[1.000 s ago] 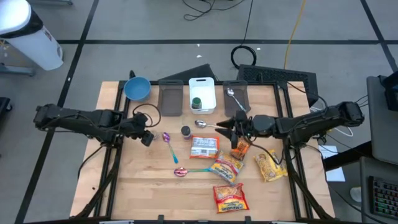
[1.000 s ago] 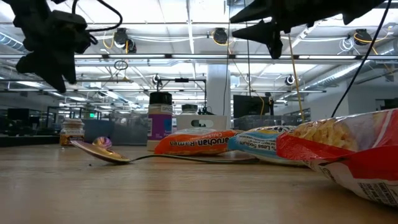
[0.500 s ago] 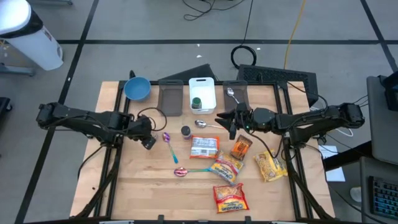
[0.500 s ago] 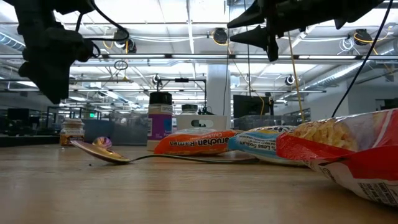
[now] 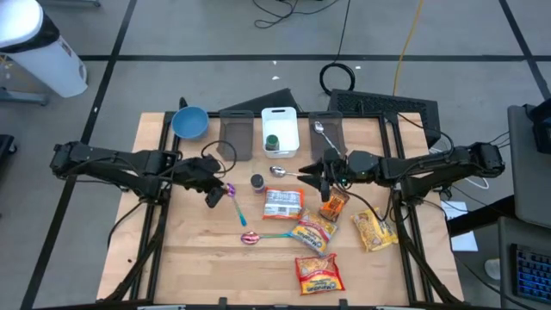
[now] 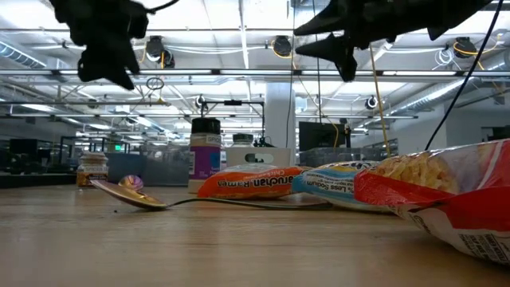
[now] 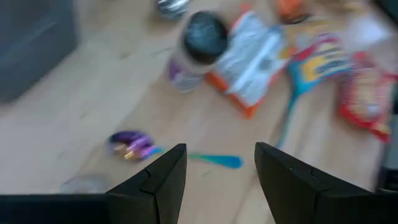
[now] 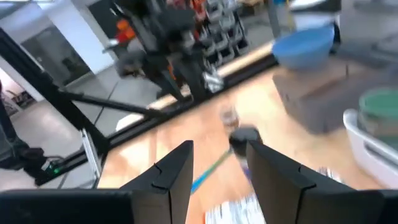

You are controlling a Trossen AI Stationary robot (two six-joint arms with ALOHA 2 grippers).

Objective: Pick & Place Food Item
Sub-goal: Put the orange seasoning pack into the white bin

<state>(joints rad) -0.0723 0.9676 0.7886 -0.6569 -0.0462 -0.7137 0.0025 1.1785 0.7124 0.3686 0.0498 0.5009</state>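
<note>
Several food packets lie flat on the wooden table: a white and orange ramen packet (image 5: 282, 203), a yellow one (image 5: 312, 232), a red one (image 5: 318, 274), an orange pouch (image 5: 334, 205) and a yellow bag (image 5: 372, 228). A small dark-lidded jar (image 5: 257, 182) stands upright beside them. My left gripper (image 5: 211, 194) hovers open, left of the jar, above a purple-bowled spoon (image 7: 134, 144), pointing slantwise down; nothing is between its fingers (image 7: 165, 180). My right gripper (image 5: 320, 176) hangs open, well above the table near the orange pouch, pointing roughly level toward the left arm.
A blue bowl (image 5: 190, 122), two grey containers (image 5: 235, 136) (image 5: 325, 129) and a white bin (image 5: 280, 129) line the far edge. A metal spoon (image 5: 284, 172) and a teal-handled spoon (image 5: 258, 237) lie among the packets. Bare wood lies at the near left (image 5: 189, 267).
My left gripper has risen and moved toward the table's right, nearer the jar and packets, while rolling about its own axis; its fingers stay apart. The packets, jar and spoons lie as before.
</note>
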